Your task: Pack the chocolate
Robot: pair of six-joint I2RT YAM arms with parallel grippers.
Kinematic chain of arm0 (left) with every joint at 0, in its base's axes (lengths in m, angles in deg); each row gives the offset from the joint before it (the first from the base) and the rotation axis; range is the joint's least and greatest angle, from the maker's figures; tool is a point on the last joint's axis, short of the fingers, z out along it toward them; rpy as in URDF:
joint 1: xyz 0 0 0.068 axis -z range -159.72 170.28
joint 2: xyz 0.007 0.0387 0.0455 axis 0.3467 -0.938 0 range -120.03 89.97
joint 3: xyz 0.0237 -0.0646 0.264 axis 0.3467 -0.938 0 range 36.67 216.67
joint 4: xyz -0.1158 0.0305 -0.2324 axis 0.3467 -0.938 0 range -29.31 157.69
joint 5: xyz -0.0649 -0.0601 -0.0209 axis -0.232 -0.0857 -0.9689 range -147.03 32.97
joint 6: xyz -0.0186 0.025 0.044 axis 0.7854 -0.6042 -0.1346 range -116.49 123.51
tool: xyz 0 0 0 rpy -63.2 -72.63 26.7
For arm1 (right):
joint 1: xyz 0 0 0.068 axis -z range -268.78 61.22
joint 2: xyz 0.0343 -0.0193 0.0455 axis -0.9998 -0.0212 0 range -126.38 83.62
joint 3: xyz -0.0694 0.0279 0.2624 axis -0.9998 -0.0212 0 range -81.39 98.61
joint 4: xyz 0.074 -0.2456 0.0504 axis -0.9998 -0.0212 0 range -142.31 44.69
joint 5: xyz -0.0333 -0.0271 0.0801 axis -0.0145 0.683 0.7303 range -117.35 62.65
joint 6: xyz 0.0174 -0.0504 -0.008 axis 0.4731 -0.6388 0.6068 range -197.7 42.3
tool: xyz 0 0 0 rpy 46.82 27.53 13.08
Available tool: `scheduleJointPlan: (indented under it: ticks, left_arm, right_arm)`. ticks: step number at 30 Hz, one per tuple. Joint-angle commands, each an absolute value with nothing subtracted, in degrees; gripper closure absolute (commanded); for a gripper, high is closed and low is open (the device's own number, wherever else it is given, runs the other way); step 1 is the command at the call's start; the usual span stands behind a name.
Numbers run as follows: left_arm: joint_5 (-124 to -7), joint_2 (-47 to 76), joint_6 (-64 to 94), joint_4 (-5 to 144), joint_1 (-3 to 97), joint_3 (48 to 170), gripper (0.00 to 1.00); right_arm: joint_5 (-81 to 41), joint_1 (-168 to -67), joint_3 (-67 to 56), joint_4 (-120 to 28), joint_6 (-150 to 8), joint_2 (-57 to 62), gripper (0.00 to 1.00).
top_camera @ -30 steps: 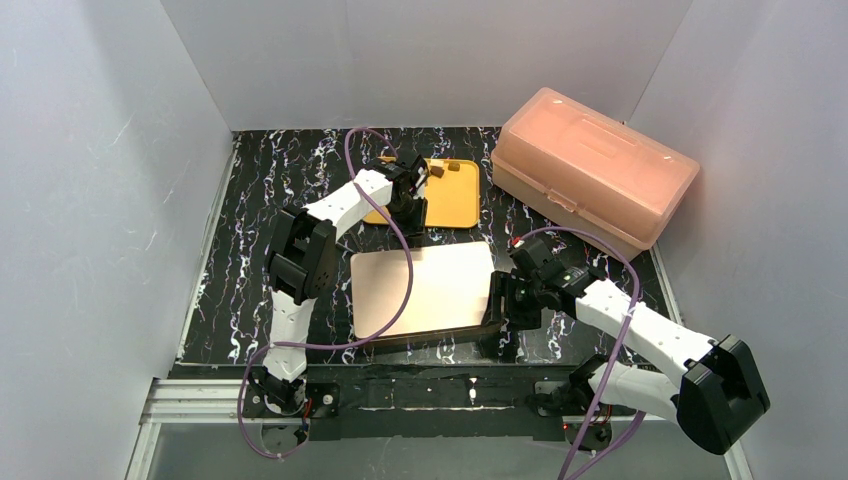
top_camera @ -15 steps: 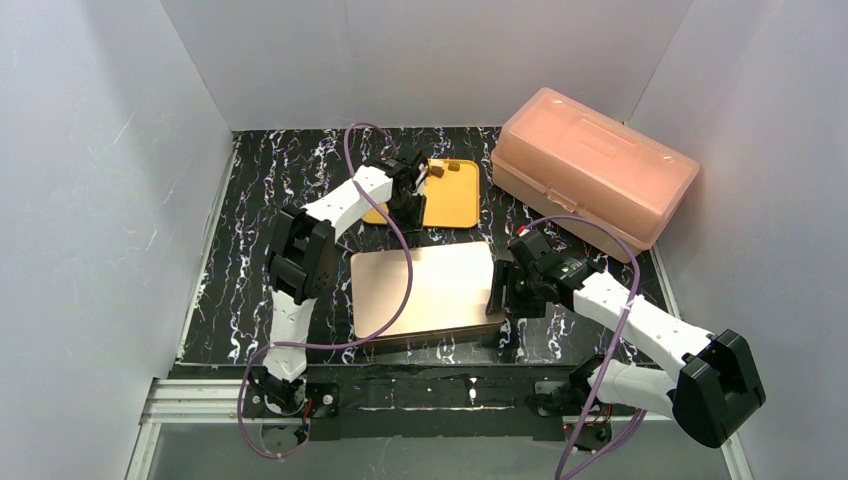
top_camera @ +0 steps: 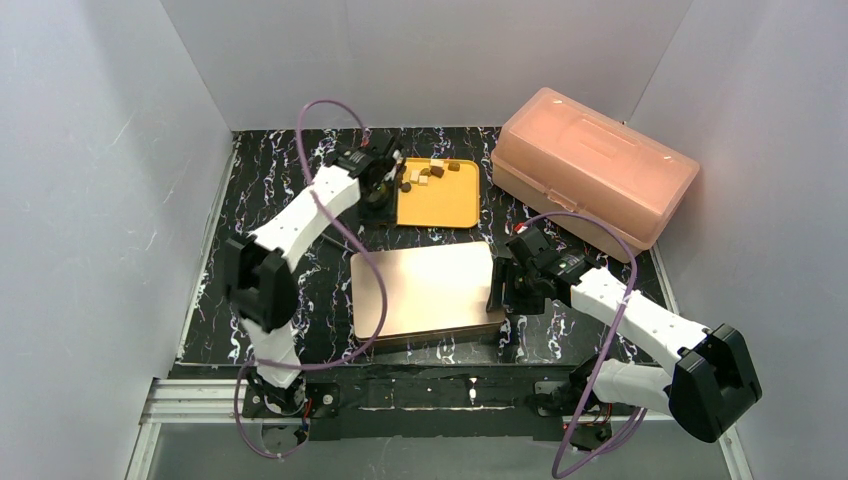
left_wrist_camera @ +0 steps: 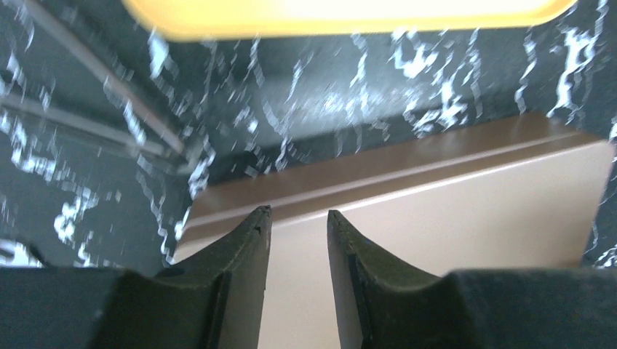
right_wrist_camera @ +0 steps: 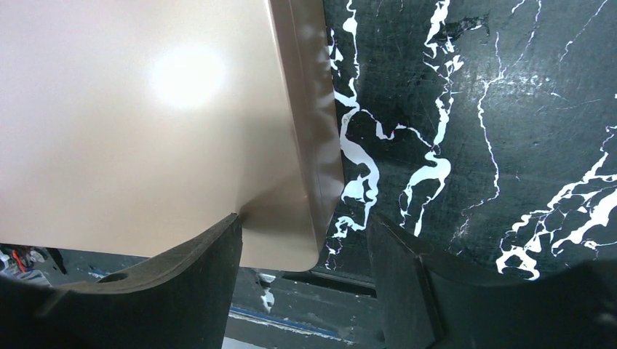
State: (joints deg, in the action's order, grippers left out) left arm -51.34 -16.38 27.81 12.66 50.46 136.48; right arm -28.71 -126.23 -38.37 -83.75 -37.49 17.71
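Note:
The chocolate (top_camera: 424,176) is several tiny brown and cream pieces at the far end of a yellow tray (top_camera: 440,205). My left gripper (top_camera: 380,192) hangs at that tray's near left edge. In the left wrist view it (left_wrist_camera: 298,212) is slightly open and empty, with the yellow tray (left_wrist_camera: 342,14) blurred at the top. A closed beige tin (top_camera: 420,290) lies mid-table. My right gripper (top_camera: 499,290) is at the tin's right edge. In the right wrist view it (right_wrist_camera: 304,218) is open, its fingers on either side of the tin's corner (right_wrist_camera: 291,240).
A large closed pink plastic box (top_camera: 590,165) stands at the back right. The table top (top_camera: 270,200) is black marble-patterned, with white walls on three sides. The left arm's purple cable (top_camera: 330,215) loops over the tin's left side.
My left arm swung left over the yellow tray, uncovering the chocolate pieces. The tin's near edge still lies flat. My right gripper shifted slightly back.

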Motion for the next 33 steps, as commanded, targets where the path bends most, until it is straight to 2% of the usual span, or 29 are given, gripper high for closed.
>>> scheduleJointPlan:
  ticks: [1,7,15,24,33]
  left_arm:
    - [-49.8,-0.4,33.6,10.1,50.5,123.2,0.70]
    - [-54.3,10.1,38.0,10.6,50.6,108.9,0.75]
    - [-59.0,14.4,41.6,13.2,51.1,97.3,0.81]
    - [-55.5,15.3,45.2,12.1,51.3,90.4,0.90]
    - [-53.5,12.0,48.6,15.3,51.3,85.7,0.93]
  right_arm:
    - [-30.1,-126.0,-36.2,-83.8,-39.3,17.1,0.29]
    - [-29.8,-125.8,-36.2,-83.7,-40.3,16.5,0.29]
    - [-29.7,-125.7,-35.7,-83.5,-40.6,15.7,0.29]
    - [-29.4,-125.7,-36.5,-82.9,-40.4,15.2,0.29]
    - [-29.1,-125.6,-37.4,-82.5,-40.3,15.6,0.29]
